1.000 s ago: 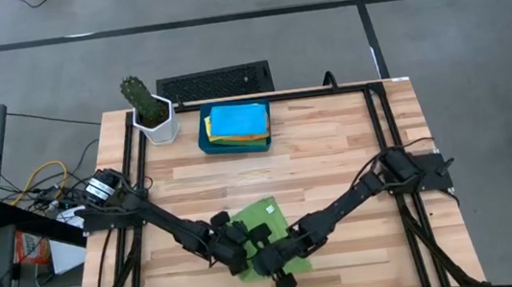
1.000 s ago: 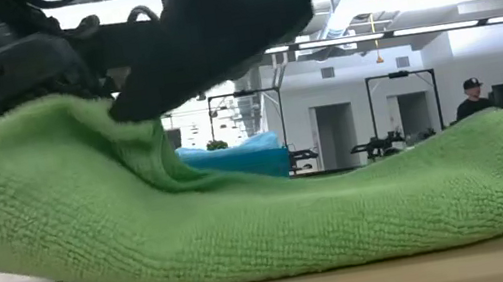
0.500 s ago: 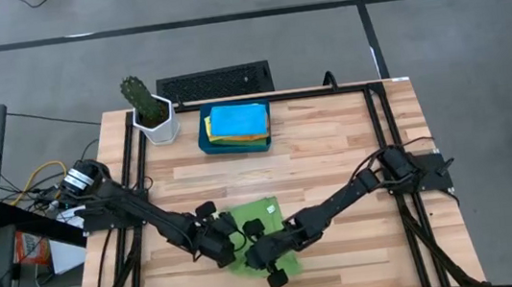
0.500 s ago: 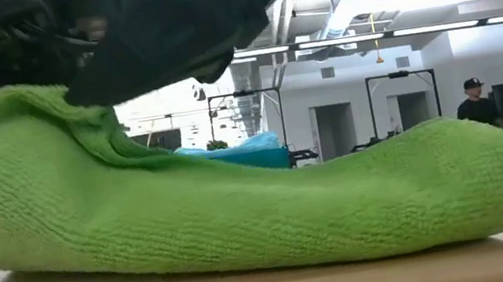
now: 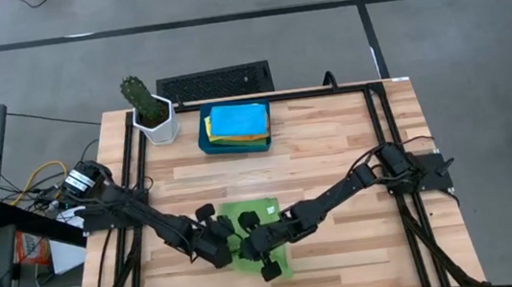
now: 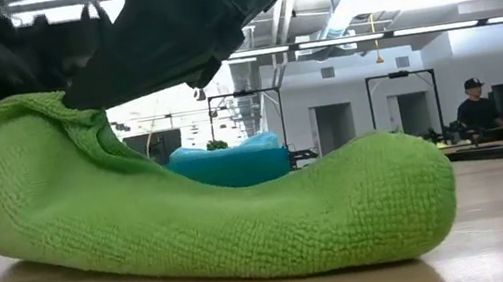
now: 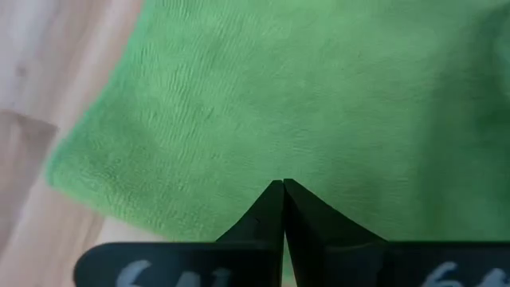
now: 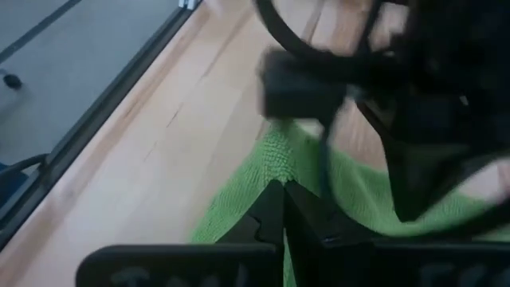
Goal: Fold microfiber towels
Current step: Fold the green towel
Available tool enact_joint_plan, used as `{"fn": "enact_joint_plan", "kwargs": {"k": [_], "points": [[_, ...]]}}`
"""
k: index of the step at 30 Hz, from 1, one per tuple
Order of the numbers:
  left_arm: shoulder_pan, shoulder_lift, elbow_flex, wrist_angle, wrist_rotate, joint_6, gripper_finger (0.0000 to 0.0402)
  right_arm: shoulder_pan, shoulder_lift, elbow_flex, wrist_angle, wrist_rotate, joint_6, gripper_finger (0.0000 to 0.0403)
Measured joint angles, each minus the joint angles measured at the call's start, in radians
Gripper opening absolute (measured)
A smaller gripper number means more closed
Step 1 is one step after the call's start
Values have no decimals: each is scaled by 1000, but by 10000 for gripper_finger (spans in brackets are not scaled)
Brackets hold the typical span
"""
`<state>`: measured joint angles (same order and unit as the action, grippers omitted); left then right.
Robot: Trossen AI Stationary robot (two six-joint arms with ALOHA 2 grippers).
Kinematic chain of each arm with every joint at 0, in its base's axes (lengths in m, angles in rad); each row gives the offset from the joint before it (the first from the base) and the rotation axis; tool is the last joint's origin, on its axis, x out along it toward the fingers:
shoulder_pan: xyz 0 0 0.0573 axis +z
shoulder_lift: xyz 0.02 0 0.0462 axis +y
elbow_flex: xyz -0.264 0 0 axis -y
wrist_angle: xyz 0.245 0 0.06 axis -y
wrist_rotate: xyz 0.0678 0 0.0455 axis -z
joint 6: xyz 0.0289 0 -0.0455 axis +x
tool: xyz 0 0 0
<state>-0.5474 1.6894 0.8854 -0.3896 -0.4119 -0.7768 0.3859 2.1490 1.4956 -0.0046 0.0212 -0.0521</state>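
Observation:
A green microfiber towel [image 5: 266, 210] lies near the table's front edge, folded into a rough rectangle [image 6: 244, 223]. Its left part rises off the wood while its right end [image 6: 412, 196] rests on the table. My left gripper [image 5: 232, 247] and my right gripper [image 5: 252, 244] meet over it, both shut, only the right one on the cloth. In the low view the dark arms cover the raised top [image 6: 55, 111]. More towels, sky-blue [image 5: 237, 120] on top, are stacked in the teal tray [image 5: 206, 141] at the back. My left gripper is shut and empty over the green towel, with smooth cloth [image 7: 279, 163] beyond the tips. It slants down from the table's left. My right gripper pinches the towel's raised part [image 8: 275, 163] between shut fingers [image 8: 267, 211]. It comes slanting down from the table's right. The cloth hangs below the hold, and its right end stays on the table.
A potted cactus [image 5: 149, 112] stands at the back left, and a black grille [image 5: 213, 83] lies behind the tray. Black frame rails [image 5: 381, 139] run along the table's sides. A person [image 6: 474, 106] stands far off in the room.
Both grippers have gone toward the table's left edge and slightly up, still shut, only the right one on the towel. The raised left part went with them. The towel's right end slid left along the wood, as the whole towel shifted and turned.

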Motion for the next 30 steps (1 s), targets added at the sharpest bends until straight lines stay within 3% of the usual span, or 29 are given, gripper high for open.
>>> {"fn": "enact_joint_plan", "kwargs": {"k": [10,18,22,27,30], "points": [[85,-2,-135,308,172,118,0,44,0,0,-32,0,14,25],[129,80,-99,449,279,149,0,47,0,0,-31,4,32,23],[127,96,-56,399,270,71,0,35,0,0,-17,-5,21,23],[121,-8,-9,95,200,-22,0,11,0,0,14,18,-4,27],[98,-79,16,-41,209,-68,0,-5,0,0,50,16,-1,24]]}}
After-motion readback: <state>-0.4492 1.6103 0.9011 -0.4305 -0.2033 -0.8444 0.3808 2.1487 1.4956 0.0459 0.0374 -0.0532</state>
